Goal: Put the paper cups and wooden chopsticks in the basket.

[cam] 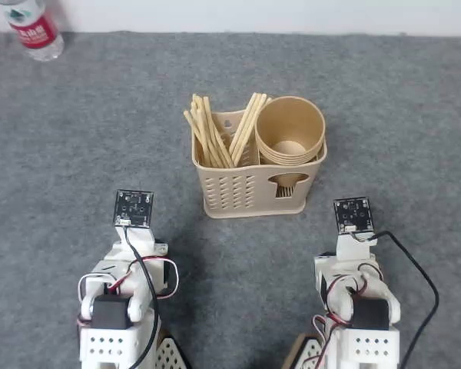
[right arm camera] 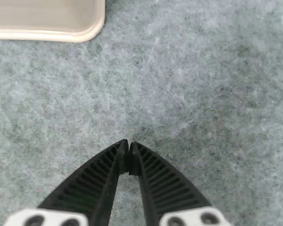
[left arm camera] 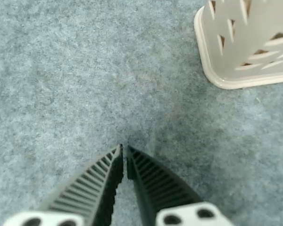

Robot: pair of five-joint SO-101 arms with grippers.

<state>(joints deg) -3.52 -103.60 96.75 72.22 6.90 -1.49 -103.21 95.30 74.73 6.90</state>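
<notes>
Evidently the placing steps were complete at this moment. The paper cups stood nested as one stack in the right-hand compartment of the basket. The wooden chopsticks stood on end in two leaning bunches in the compartment beside them, tips above the rim. No cup or chopstick lay on the grey mat in the high view.

Gripper condition:
- Left gripper: jaws pressed together at the tips, nothing between them, pointed down at bare mat. The basket's slotted wall was near but apart from it.
- Right gripper: jaws pressed together, nothing held, over bare mat. A corner of the basket base was well apart from it.

In the high view the left arm and the right arm sat on the near side of the table, one to each side of the basket and neither touching it. A plastic bottle stood at the far corner, not part of the task.

Judgement: the step in hand was the end state or a rest pose. The next move called for no grasp. At most, both arms needed to hold clear of the basket so as not to tip the leaning chopsticks.
</notes>
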